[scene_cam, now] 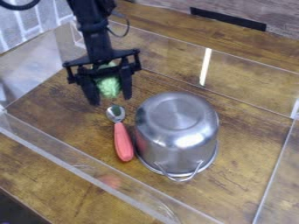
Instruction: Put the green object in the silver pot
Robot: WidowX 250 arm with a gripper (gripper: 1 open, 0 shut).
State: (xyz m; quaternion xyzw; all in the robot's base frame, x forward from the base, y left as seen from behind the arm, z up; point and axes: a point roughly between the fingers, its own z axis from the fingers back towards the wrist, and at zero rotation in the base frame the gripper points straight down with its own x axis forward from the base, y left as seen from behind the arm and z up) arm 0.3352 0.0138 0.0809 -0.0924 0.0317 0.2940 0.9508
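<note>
- A clear plastic wall point(70, 166) runs along the near left side of the wooden table point(246, 188), and another clear panel stands at the back right.
- The black robot arm point(91, 22) comes down from the upper left, pointing almost straight down.
- The gripper point(107, 90) hangs above the table, left of the pot and a little behind it.
- Its two black fingers point(89, 89) stand fairly wide apart and close on the sides of the green object point(108, 87), which sits between them.
- The green object is light green and bumpy, and it is held clear of the table; only its middle part shows between the fingers.
- Just below the gripper lies a spoon with a metal bowl point(115, 113) and a red handle point(121, 141).
- The spoon's bowl points toward the gripper, and the handle runs toward the near side of the table.
- The red handle lies just beside the left wall of the pot; whether the two touch cannot be told.
- The silver pot point(177, 130) stands to the right of the spoon, shiny and round, the largest thing on the table.
- A small wire loop handle point(179, 176) shows on its near edge.
- The green object is outside the pot, well to its upper left.
</note>
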